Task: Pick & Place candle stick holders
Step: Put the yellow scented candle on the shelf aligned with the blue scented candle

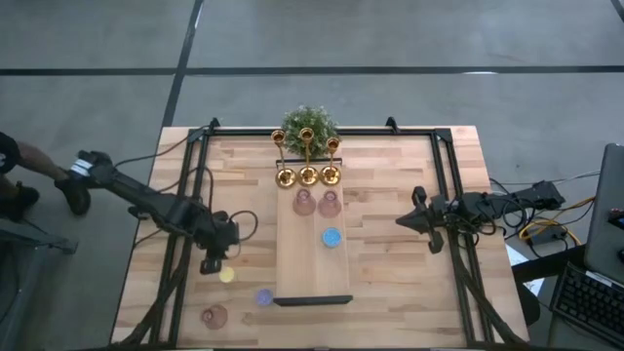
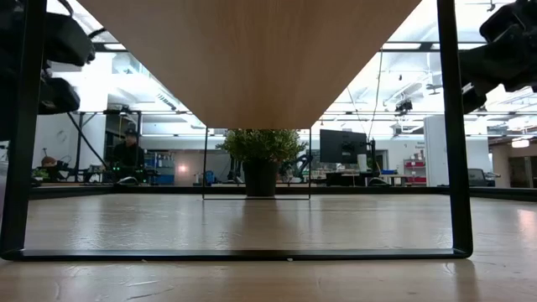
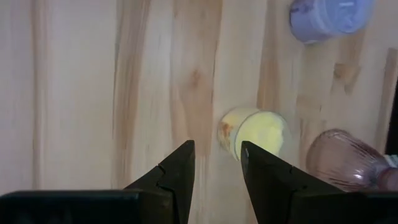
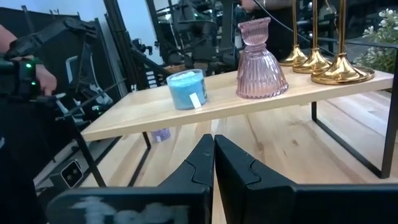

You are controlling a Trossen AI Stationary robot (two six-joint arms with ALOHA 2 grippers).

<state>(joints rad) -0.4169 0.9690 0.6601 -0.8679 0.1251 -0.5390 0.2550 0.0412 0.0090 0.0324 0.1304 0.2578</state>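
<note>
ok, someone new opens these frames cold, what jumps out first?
Probably the three gold holders lined up at the far end of the raised wooden shelf, in front of the green plant, with two pink glass holders and a blue one just in front of them on the shelf. Next, the left gripper, open above the yellow holder on the table; the right gripper waits shut beside the shelf.

Three shiny gold holders (image 1: 307, 156) stand at twelve o'clock on the pale wood shelf (image 1: 312, 263), before a bushy green plant (image 1: 310, 122). Two translucent pink glass holders (image 1: 317, 203) sit below them, then a blue holder (image 1: 331, 237). At seven o'clock on the striped light-wood table (image 1: 390, 214) lie a yellow holder (image 1: 226, 275), a purple holder (image 1: 263, 296) and a third pink glass holder (image 1: 214, 315).
</note>
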